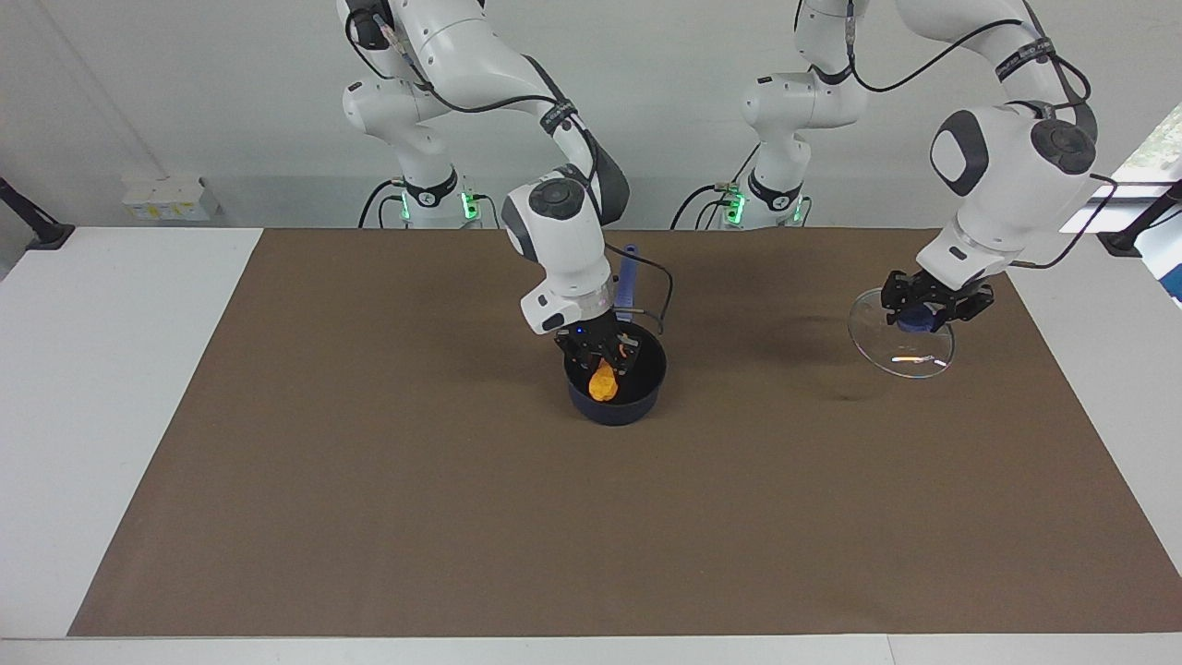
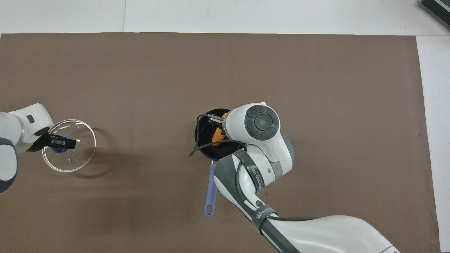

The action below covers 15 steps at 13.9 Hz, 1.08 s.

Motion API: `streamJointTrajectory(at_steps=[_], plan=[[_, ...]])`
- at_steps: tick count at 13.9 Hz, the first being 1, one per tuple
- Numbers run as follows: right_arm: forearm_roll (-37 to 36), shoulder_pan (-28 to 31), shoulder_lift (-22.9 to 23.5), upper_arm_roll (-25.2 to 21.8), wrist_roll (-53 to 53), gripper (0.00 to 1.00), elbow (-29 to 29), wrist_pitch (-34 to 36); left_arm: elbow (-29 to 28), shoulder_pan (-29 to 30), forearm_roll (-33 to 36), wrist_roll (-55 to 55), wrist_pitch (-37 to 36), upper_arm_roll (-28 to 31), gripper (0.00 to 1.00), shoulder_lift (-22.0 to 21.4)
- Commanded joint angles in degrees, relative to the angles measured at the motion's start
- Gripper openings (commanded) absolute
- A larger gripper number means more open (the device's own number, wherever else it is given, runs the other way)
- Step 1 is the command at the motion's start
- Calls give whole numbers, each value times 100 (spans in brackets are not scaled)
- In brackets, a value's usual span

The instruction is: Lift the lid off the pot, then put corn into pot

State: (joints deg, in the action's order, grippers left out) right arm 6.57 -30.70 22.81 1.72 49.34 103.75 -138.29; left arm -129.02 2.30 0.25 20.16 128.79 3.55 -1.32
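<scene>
The dark blue pot (image 1: 648, 386) stands mid-mat with its long handle (image 1: 629, 273) pointing toward the robots; it also shows in the overhead view (image 2: 202, 123). My right gripper (image 1: 601, 358) reaches down into the pot's mouth, shut on the orange corn (image 1: 603, 381), which hangs upright inside the rim. In the overhead view the right wrist hides most of the corn (image 2: 218, 137). My left gripper (image 1: 925, 314) is shut on the blue knob of the glass lid (image 1: 900, 349) and holds it tilted, above the mat toward the left arm's end (image 2: 80, 140).
The brown mat (image 1: 369, 480) covers most of the white table. The pot's handle (image 2: 210, 189) lies beside the right arm's forearm. A cable loops from the right wrist over the pot's rim.
</scene>
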Motion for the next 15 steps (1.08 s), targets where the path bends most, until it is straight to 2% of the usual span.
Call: streamJointTrajectory(at_steps=[1, 2, 7, 12, 15], plan=[[239, -6, -23, 12, 102, 93, 75, -101, -537, 148, -69, 190, 700, -47, 27, 25], [309, -6, -23, 12, 207, 100, 75, -101, -476, 139, -69, 112, 648, -47, 99, 44], [318, 20, -49, 13, 357, 100, -127, -101, 226, 87, -78, -151, 333, -47, 100, 167], [310, 125, -531, -93, 331, 100, -127, 153, 1640, -247, -52, -1135, -1152, -65, 100, 228], [205, 458, -996, -128, 95, 100, -118, 722, 2204, -371, -34, -1251, -1706, -73, 100, 228]])
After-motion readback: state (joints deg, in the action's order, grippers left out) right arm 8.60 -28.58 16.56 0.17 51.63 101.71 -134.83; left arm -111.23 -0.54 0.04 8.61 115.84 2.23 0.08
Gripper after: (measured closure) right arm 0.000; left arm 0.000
